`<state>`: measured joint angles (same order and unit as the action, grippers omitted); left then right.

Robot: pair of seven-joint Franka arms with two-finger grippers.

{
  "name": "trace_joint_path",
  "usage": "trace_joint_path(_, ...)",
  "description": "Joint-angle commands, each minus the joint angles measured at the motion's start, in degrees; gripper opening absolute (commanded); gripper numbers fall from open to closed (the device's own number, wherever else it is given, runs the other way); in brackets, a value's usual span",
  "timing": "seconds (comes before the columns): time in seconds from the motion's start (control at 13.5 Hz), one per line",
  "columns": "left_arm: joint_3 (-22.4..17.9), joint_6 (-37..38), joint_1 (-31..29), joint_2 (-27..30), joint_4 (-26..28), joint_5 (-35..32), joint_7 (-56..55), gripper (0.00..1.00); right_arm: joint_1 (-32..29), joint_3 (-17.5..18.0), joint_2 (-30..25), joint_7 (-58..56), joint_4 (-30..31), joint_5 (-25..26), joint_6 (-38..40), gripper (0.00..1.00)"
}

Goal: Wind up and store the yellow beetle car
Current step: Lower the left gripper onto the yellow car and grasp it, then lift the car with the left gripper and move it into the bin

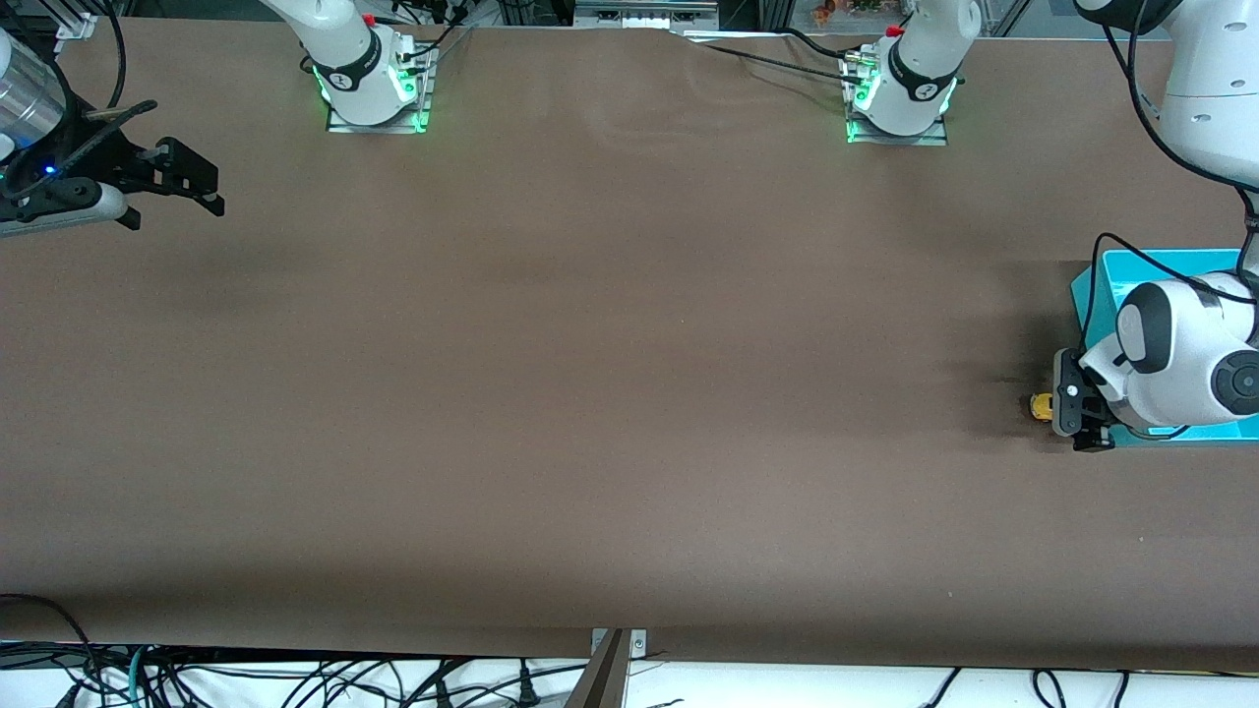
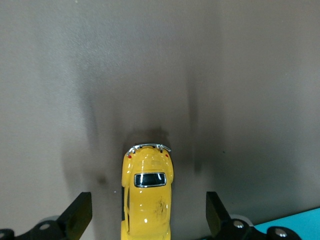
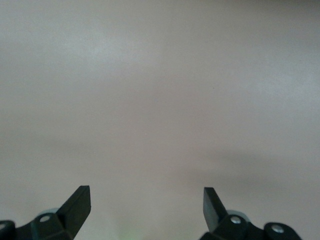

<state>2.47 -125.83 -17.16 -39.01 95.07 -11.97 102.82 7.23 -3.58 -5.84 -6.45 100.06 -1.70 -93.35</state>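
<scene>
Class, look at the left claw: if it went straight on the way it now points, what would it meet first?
Most likely the yellow beetle car, which sits on the table between the open fingers of the left claw. Its height above the car is unclear.

The front camera sits high across the bench [image 1: 590, 393], facing the two robot bases along the top of its view and taking in the whole brown surface. The left wrist camera looks down close between that arm's parted jaws at the yellow beetle car [image 2: 147, 192] — the same car [image 1: 1041, 405] shows as a speck in the front view, beside the blue bin [image 1: 1097, 295]. The right wrist camera looks down at bare bench [image 3: 160, 100] — from higher up.
</scene>
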Motion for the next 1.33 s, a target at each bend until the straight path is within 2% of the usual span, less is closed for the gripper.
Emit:
trace_joint_path(0.0,0.52,-1.52,-1.29,-0.88,-0.15,-1.74,1.15,1.0,0.95,-0.64,-0.57,0.73,0.13,0.74,0.8,1.0)
trace_joint_path(0.37,0.6,-2.75,-2.7,-2.29,-0.24,-1.74,1.24,1.0,0.95,-0.73,-0.57,0.73,0.13,0.82,0.71,1.0)
trace_joint_path(0.44,0.6,-2.75,-2.7,-2.3,-0.24,-1.74,2.2,0.92,0.95,-0.73,-0.57,0.73,0.13,0.74,0.71,1.0)
trace_joint_path(0.52,0.6,-2.75,-2.7,-2.38,-0.24,-1.74,2.73,0.7,0.95,-0.64,-0.57,0.73,0.13,0.74,0.71,1.0)
trace_joint_path(0.67,0.6,-2.67,-2.61,-2.47,-0.33,-1.57,2.73,0.33,0.95,-0.73,-0.57,0.73,0.22,0.82,0.71,1.0)
trace_joint_path(0.74,0.6,-2.58,-2.61,-2.47,-0.33,-1.57,2.65,0.22,0.95,-0.73,-0.57,0.73,0.22,0.74,0.71,1.0)
trace_joint_path(0.81,0.6,-2.4,-2.61,-2.39,-0.5,-1.57,2.65,0.16,0.95,-0.64,-0.57,0.73,0.22,0.82,0.71,1.0)
trace_joint_path(0.89,0.69,-2.31,-2.53,-2.3,-0.68,-1.57,2.82,0.11,0.95,-0.73,-0.57,0.65,0.22,0.74,0.62,1.0)
trace_joint_path(1.19,1.3,0.22,-2.09,-0.98,-1.12,-0.7,3.26,0.11,0.95,-0.73,-0.57,0.21,0.22,0.74,0.62,1.0)
trace_joint_path(1.26,2.87,1.89,-2.61,-0.63,-1.38,0.01,3.26,0.11,0.95,-0.73,-0.4,0.21,0.22,0.74,0.8,1.0)
